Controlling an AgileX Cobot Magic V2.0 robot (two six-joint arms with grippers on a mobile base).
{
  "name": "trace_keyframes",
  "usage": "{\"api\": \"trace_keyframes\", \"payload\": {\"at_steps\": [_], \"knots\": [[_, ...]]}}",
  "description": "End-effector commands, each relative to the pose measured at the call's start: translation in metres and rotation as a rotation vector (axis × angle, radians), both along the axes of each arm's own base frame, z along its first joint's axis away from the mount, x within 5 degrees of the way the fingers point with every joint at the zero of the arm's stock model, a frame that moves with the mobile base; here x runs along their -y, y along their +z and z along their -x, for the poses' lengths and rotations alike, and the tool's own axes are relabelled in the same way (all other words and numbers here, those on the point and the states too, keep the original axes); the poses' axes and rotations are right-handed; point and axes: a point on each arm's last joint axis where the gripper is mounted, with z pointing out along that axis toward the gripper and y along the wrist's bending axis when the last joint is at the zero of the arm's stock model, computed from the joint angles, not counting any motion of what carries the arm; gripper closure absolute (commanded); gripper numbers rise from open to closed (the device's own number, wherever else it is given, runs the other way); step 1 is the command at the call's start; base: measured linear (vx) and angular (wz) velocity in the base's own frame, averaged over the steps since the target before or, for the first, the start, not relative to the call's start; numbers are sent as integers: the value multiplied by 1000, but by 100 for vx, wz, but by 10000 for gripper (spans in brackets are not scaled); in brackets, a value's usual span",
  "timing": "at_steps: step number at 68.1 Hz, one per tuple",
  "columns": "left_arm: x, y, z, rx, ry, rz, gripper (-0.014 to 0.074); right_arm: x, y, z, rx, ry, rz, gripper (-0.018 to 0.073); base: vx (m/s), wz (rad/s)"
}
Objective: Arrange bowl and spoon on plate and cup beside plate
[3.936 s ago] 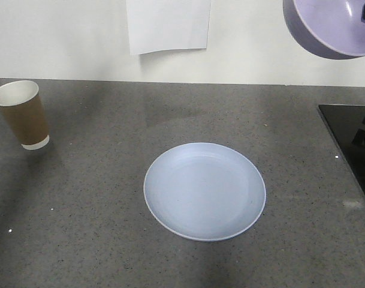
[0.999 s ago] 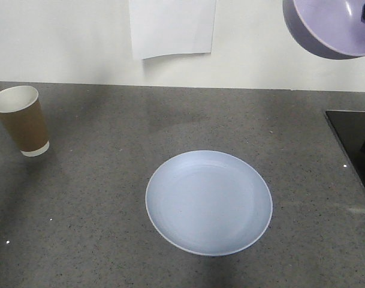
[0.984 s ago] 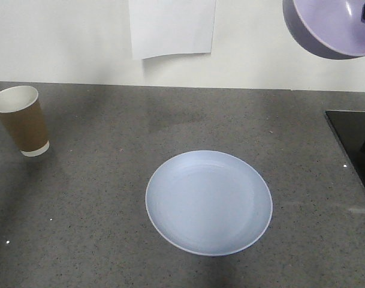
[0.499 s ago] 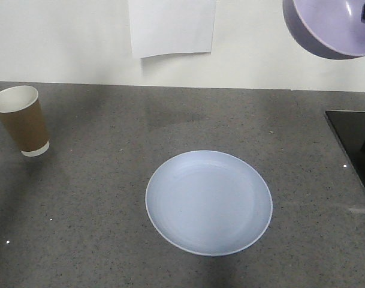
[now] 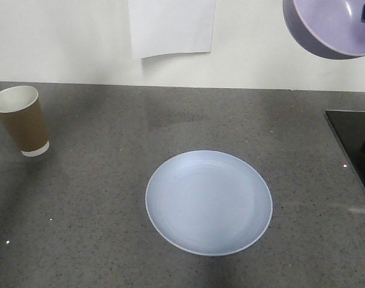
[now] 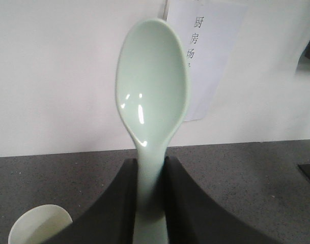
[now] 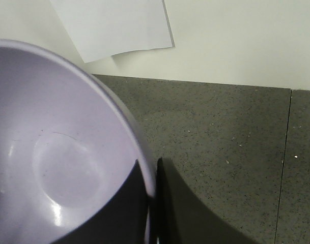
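The pale blue plate (image 5: 208, 202) lies flat on the grey counter, bare. At far left the brown paper cup (image 5: 23, 122) stands upright; its white rim (image 6: 40, 226) also shows low in the left wrist view. My left gripper (image 6: 151, 175) is shut on the handle of the mint-green spoon (image 6: 152, 84), whose head points up toward the wall. The lavender bowl (image 5: 329, 27) hangs in the air at top right, above and right of the plate. My right gripper (image 7: 151, 188) is shut on the bowl's (image 7: 58, 152) rim, one finger inside, one outside.
A white sheet of paper (image 5: 172, 25) hangs on the wall behind the counter. A black glossy hob (image 5: 356, 144) occupies the right edge of the counter (image 5: 98, 198).
Over the last second nothing has visibly moved. Compared with 3.9 s ago, the plate and cup sit slightly lower in the front view.
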Motion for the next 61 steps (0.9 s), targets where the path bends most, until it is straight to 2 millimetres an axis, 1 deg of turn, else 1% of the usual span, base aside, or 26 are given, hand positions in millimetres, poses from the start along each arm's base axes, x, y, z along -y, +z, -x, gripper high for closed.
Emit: {"api": "trace_keyframes", "payload": {"at_steps": [1,21,28,33,38,45,53,54,61], "knots": [[1,19,11,117,14,35,603,-3,21,11,114,-8,-19,569,0,0],[2,17,12,95,4,30,603,-4,22,11,134,22,9,569,0,0],[3,15,13,71,-8,24,603,-11,20,7,139,117,-33,568,0,0],[3,14,13,58,-15,19,603,-20,13,0,105,236,-101,565,0,0],[4,13,13,50,-19,18,603,-30,1,-12,49,328,-127,564,0,0],[4,13,14,43,-22,16,603,-50,-28,-35,-76,417,-104,564,0,0],[5,11,14,23,-33,12,603,-81,-61,-55,-192,499,23,564,0,0],[5,11,14,21,-34,12,603,-86,-64,-56,-204,514,38,564,0,0],[5,9,15,5,-41,8,603,-110,-88,-64,-283,562,139,564,0,0]]}}
